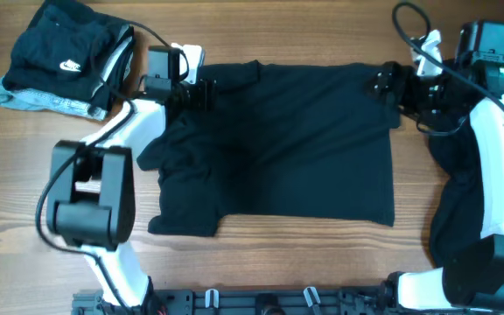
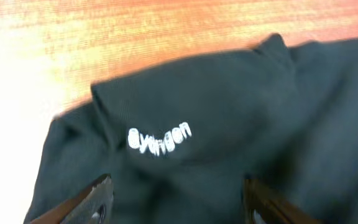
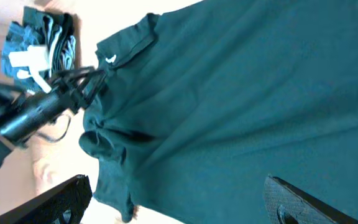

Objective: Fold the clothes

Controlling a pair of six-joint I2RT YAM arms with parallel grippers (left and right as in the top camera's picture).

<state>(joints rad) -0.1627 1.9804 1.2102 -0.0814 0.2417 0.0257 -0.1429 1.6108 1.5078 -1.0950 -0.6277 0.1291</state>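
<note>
A black shirt point(image 1: 278, 149) lies spread flat in the middle of the wooden table point(image 1: 261, 254). My left gripper point(image 1: 201, 92) hovers at its far left edge, jaws open. In the left wrist view my left gripper point(image 2: 179, 202) stands wide over the fabric near a small white label point(image 2: 160, 140), with nothing pinched. My right gripper point(image 1: 383, 85) is at the shirt's far right corner. In the right wrist view it point(image 3: 182, 199) is open above the shirt point(image 3: 241, 106), holding nothing.
A folded pile point(image 1: 68, 52) with a white swoosh logo and a grey-blue piece point(image 1: 33, 98) under it sits at the far left corner. Another black garment point(image 1: 458, 192) lies bunched at the right, beside my right arm. The left arm point(image 3: 42, 106) shows in the right wrist view.
</note>
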